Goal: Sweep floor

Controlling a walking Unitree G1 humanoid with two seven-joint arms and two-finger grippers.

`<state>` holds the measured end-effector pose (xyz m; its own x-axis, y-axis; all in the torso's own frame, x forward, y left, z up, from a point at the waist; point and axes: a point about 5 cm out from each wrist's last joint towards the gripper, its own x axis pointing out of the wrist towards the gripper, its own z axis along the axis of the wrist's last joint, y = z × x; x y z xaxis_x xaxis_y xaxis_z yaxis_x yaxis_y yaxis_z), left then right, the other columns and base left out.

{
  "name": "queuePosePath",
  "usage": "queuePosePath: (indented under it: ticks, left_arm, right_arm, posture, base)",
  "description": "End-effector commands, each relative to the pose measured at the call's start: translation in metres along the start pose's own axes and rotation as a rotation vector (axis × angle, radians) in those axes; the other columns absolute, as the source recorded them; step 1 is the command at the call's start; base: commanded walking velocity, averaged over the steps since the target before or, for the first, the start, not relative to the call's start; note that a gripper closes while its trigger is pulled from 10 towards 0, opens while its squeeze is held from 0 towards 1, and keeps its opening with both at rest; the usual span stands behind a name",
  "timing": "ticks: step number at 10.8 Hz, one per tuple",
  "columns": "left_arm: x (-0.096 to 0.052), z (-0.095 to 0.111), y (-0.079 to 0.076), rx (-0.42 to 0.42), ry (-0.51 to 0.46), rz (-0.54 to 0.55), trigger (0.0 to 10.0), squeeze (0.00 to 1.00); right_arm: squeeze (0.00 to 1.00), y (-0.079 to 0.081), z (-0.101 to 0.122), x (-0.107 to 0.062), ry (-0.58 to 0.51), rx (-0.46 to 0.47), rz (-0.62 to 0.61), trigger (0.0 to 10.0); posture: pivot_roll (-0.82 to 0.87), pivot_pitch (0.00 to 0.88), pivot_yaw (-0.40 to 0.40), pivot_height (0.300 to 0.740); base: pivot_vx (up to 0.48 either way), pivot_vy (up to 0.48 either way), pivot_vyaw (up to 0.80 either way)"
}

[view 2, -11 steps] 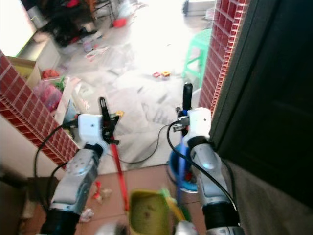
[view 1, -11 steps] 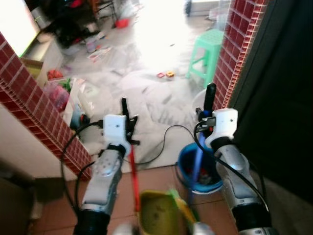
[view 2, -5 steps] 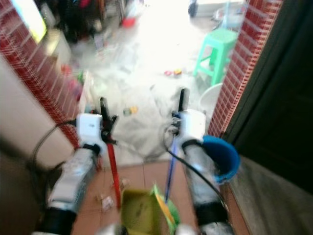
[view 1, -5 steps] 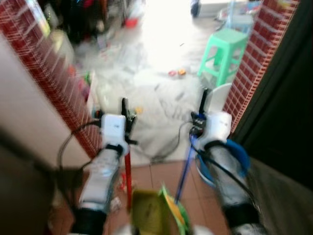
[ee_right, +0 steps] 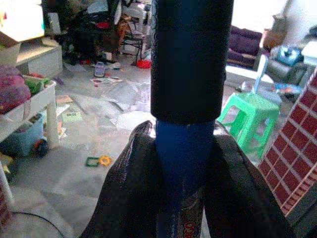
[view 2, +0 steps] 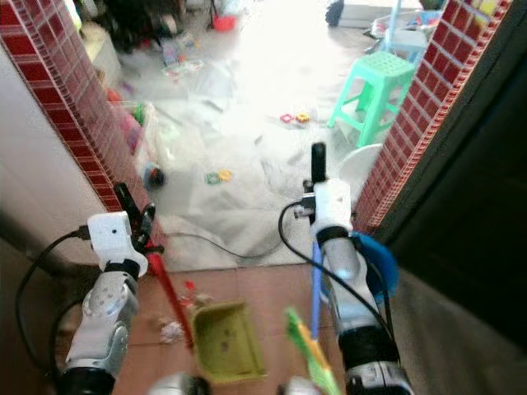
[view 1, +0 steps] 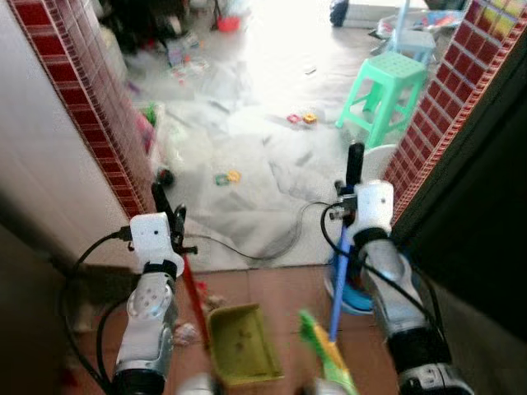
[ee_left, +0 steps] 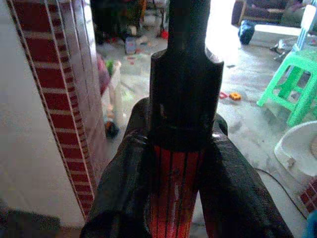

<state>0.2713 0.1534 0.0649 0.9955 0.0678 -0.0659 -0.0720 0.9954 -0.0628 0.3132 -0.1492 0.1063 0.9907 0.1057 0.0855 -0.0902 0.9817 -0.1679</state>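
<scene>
My left gripper (view 1: 167,212) is shut on the red handle (view 1: 191,290) of a yellow-green dustpan (view 1: 239,344), which rests low on the brown tiles. In the left wrist view the black fingers (ee_left: 124,193) clamp the red handle (ee_left: 176,188) below its black cap. My right gripper (view 1: 351,197) is shut on the blue broom handle (view 1: 338,284). The broom's green bristles (view 1: 325,354) lie beside the dustpan. The right wrist view shows the blue handle (ee_right: 181,163) between the fingers (ee_right: 129,193). Bits of litter (view 1: 185,333) lie left of the dustpan.
Red brick walls stand at left (view 1: 90,107) and right (view 1: 436,107) of the doorway. A blue bucket (view 1: 360,298) sits behind my right arm. A black cable (view 1: 272,247) crosses the pale floor. Beyond it are a green stool (view 1: 387,86) and small toys (view 1: 224,177).
The whole view has swung and sharpened as I moved. My left arm sits lower and further left. Both grippers keep hold of their handles.
</scene>
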Motion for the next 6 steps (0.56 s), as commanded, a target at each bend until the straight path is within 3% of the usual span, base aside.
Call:
queuePosePath:
  ticks: [1,3,6]
  left_arm:
    - [0.006,0.012,-0.005,-0.012,-0.056,-0.003,10.0,0.00]
    - [0.004,0.009,-0.006,-0.003,-0.046,-0.019,10.0,0.00]
    - [0.003,0.009,0.003,-0.018,-0.030,-0.034,10.0,0.00]
  right_arm:
    - [0.00,0.000,0.009,0.003,-0.033,-0.045,0.022,10.0]
    - [0.00,0.000,0.006,0.001,-0.019,-0.071,0.040,10.0]
    - [0.00,0.009,-0.003,0.000,-0.041,-0.037,0.000,10.0]
  posture:
    - [-0.08,0.000,-0.071,0.740]
    - [-0.08,0.000,-0.055,0.740]
    - [-0.13,0.000,0.106,0.740]
  base:
    - [0.000,0.000,0.00]
    - [0.000,0.000,0.00]
    - [0.000,0.000,0.00]
